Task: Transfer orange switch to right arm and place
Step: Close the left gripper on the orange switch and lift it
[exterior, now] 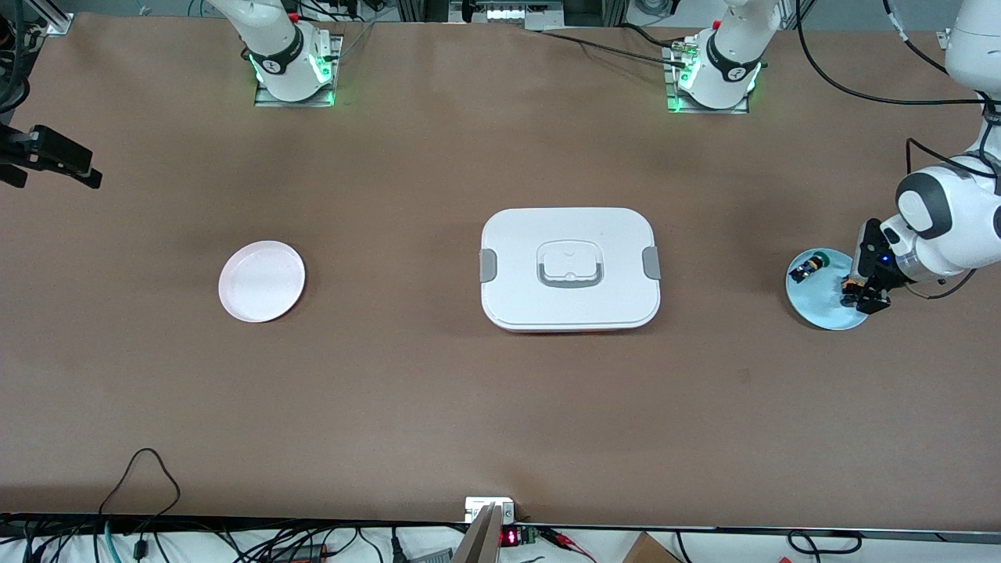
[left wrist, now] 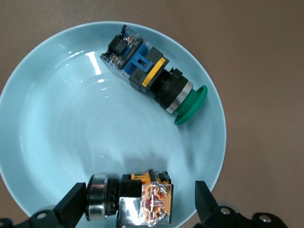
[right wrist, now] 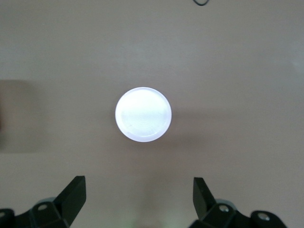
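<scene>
Right, I have the left pincer (left wrist: 137,204) low over the blue plate (left wrist: 42,156) at the left arm's end of the counter (exterior: 438,407), fingers spread wide and empty. The orange switch (left wrist: 130,202) lies on its side on the plate directly between them, its long axis running from finger to finger, so I judge a turn of the wrist may grip better. The right pincer (right wrist: 137,202) waits, wide, above the white plate (right wrist: 143,114).
</scene>
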Robot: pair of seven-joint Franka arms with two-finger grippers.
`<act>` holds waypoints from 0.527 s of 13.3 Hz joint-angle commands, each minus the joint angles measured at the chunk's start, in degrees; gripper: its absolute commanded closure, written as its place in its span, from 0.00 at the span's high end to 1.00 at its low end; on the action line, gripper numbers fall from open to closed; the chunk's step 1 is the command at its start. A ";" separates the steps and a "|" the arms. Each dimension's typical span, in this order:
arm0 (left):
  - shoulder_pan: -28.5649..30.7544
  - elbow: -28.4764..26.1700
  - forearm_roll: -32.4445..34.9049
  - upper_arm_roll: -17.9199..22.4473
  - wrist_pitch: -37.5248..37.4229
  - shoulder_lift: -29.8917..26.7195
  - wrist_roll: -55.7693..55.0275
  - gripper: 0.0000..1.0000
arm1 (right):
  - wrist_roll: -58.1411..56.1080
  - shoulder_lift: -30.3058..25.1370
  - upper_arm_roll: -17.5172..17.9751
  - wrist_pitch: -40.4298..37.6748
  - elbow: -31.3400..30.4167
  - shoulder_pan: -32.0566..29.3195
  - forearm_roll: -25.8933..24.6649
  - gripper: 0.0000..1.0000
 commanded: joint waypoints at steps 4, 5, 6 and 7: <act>0.18 2.93 -1.48 -0.37 -0.16 2.53 1.78 0.99 | 0.62 -0.10 0.20 0.77 -0.21 0.12 -1.95 1.00; 0.18 3.02 -1.48 -0.37 -0.16 2.62 1.78 0.96 | 0.62 -0.10 0.11 1.38 -0.30 0.12 -1.95 1.00; 0.18 3.20 -1.57 -0.37 -0.16 2.71 1.78 0.96 | 0.62 0.25 0.11 1.91 -0.30 0.21 -1.95 1.00; 0.09 3.20 -1.66 -0.37 -0.16 2.89 1.78 0.93 | 0.62 0.60 0.20 2.35 -0.30 0.21 -1.95 1.00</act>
